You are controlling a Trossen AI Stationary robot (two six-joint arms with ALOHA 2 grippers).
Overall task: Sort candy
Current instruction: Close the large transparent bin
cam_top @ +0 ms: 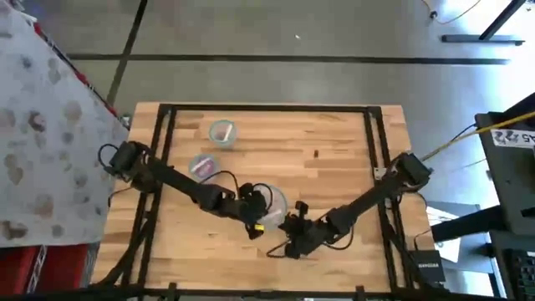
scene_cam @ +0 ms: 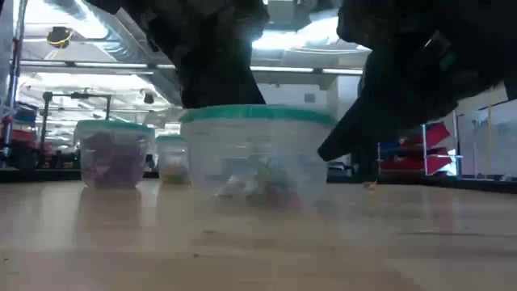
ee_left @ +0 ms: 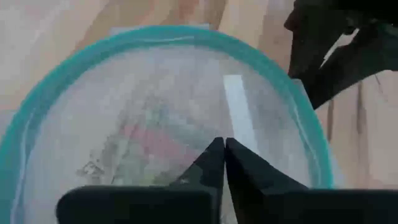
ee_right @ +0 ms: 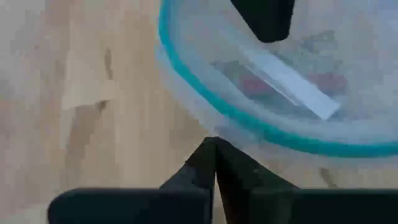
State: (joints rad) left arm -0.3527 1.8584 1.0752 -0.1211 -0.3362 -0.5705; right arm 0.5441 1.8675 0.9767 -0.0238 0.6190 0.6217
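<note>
Left tool (ee_left: 222, 149) closed (empty) above bowl (ee_left: 56, 87) of candy (ee_left: 146, 134).

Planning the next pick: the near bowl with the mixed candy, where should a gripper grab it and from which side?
Probably the teal rim of the near bowl, from above. It stands upright and lidded, and looks too wide to span. The left gripper, shut, hangs over its lid; the right gripper, shut, sits just outside the rim.

You have three bowls on the table (cam_top: 334, 150): the near bowl (cam_top: 272, 201) holds candy (scene_cam: 258, 182); two others (cam_top: 203, 165) (cam_top: 222, 132) sit behind, leftward.
</note>
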